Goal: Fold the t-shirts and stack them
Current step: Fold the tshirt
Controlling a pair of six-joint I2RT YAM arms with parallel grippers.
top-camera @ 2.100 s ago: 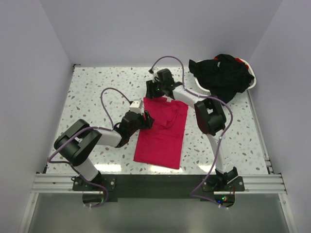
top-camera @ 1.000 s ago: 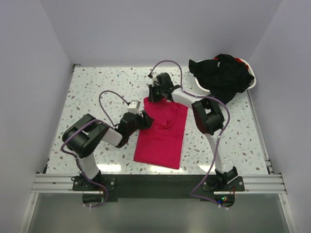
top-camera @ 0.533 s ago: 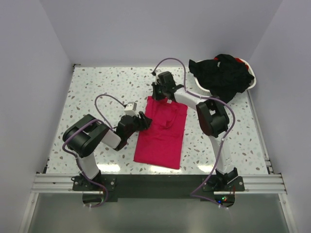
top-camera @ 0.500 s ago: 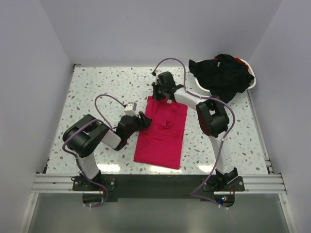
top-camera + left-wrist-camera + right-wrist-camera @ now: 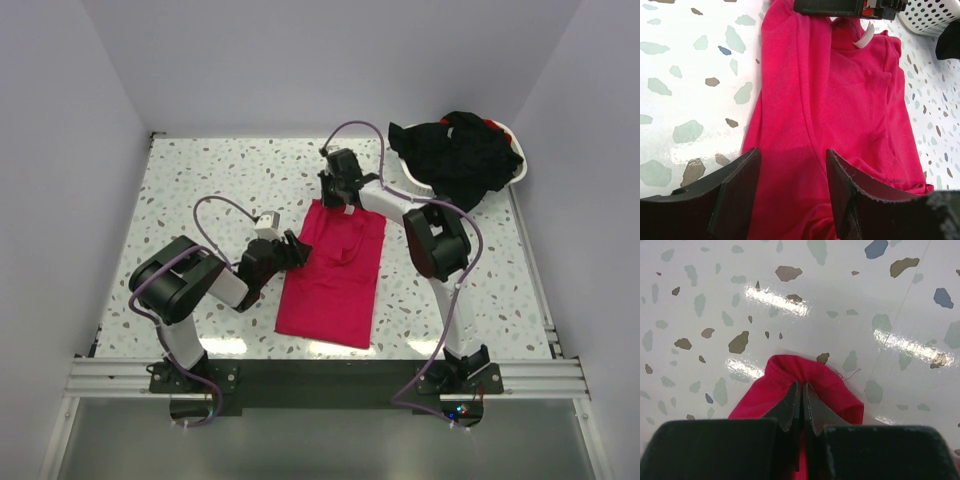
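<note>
Hovering low on the left, the left claw (image 5: 287, 250) is holding its jaws spread apart over the left edge of the red t-shirt (image 5: 335, 285) and is gripping nothing; whether the fingers (image 5: 737, 200) are touching the cloth cannot be told. The red t-shirt is lying on the speckled table (image 5: 200, 190) near the middle, narrowed into a long strip, with its white neck label (image 5: 863, 36) showing at the far end. At that far end the right claw (image 5: 801, 390) is pinching a small bunched fold of red cloth, jaws pressed together on it. Further right, black t-shirts (image 5: 460, 155) are spilling in a heap from a white basket (image 5: 410, 170).

The shirt is looking thin, light and limp, so it will probably be sagging and creasing wherever it is unsupported and sliding easily on the glossy surface. Pinching both layers at the edges or corners seems the safest hold.
</note>
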